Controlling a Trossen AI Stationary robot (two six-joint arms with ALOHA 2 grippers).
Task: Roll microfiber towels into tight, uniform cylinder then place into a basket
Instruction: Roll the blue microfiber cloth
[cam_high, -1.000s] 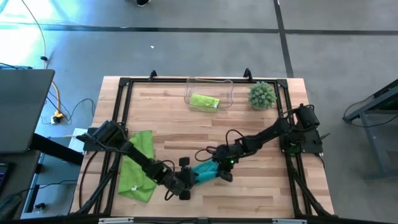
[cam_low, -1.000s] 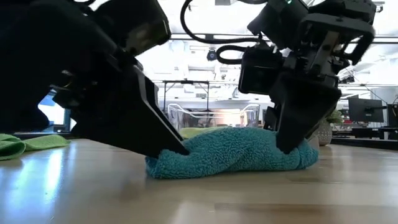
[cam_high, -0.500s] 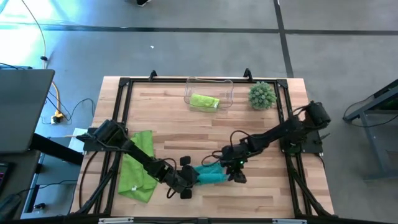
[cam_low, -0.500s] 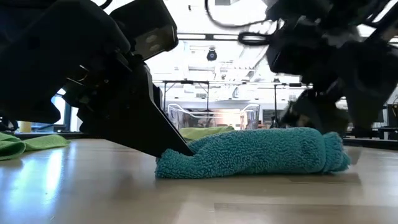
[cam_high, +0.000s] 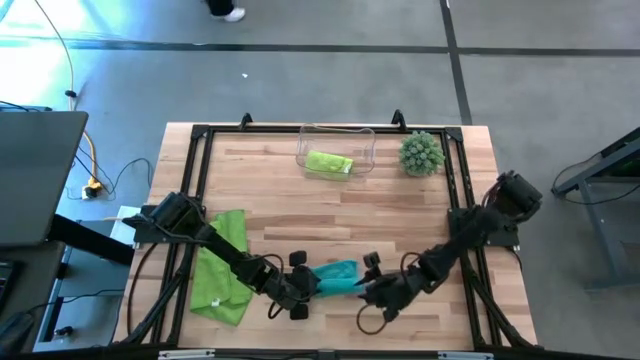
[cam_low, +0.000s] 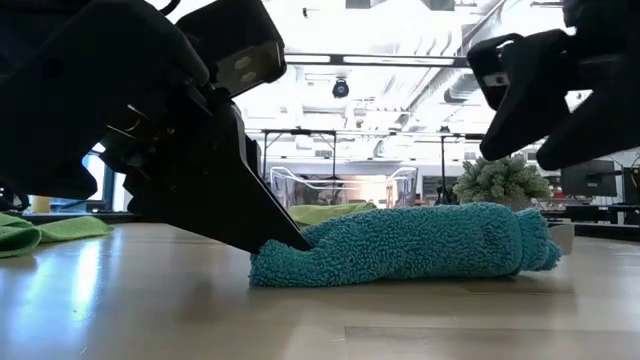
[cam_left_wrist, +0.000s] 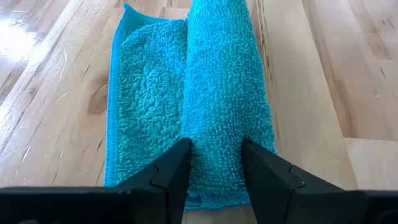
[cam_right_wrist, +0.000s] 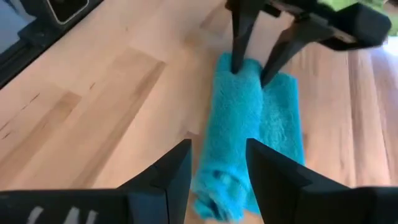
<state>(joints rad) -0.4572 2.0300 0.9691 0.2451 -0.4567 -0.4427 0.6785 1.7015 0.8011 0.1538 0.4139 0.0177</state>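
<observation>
Teal towel (cam_high: 336, 276): part-rolled, front centre of worktop (cam_high: 330, 215). Left gripper (cam_left_wrist: 214, 163) jaws pinch one end of the roll; right gripper (cam_right_wrist: 217, 163) jaws parted, empty, beyond the other end. Advice: tuck the loose flap evenly before lifting.

Teal towel (cam_low: 400, 255); lime towels (cam_high: 222, 265), 1 in clear basket (cam_high: 337, 135); spiky green plant ball (cam_high: 421, 153).
</observation>
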